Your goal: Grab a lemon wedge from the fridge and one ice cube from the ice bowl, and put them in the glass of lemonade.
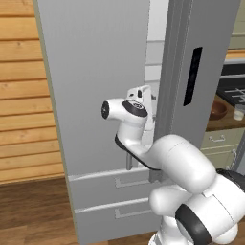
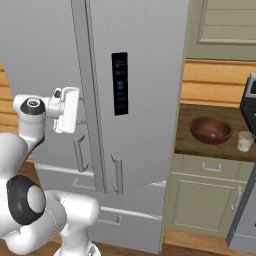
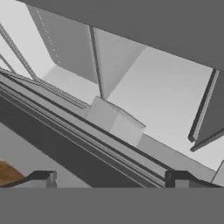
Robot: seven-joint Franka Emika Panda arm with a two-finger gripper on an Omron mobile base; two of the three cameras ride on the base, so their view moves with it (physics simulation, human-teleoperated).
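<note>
A: While the fridge (image 1: 95,95) stands ajar, where is the gripper (image 3: 109,177)?
B: At the gap, jaws wide apart, empty. Ice bowl (image 2: 211,130) and glass of lemonade (image 2: 245,141) sit on the counter (image 2: 187,142).

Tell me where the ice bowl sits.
The ice bowl sits on the dark counter right of the fridge in the right base view, with the glass just to its right.
</note>
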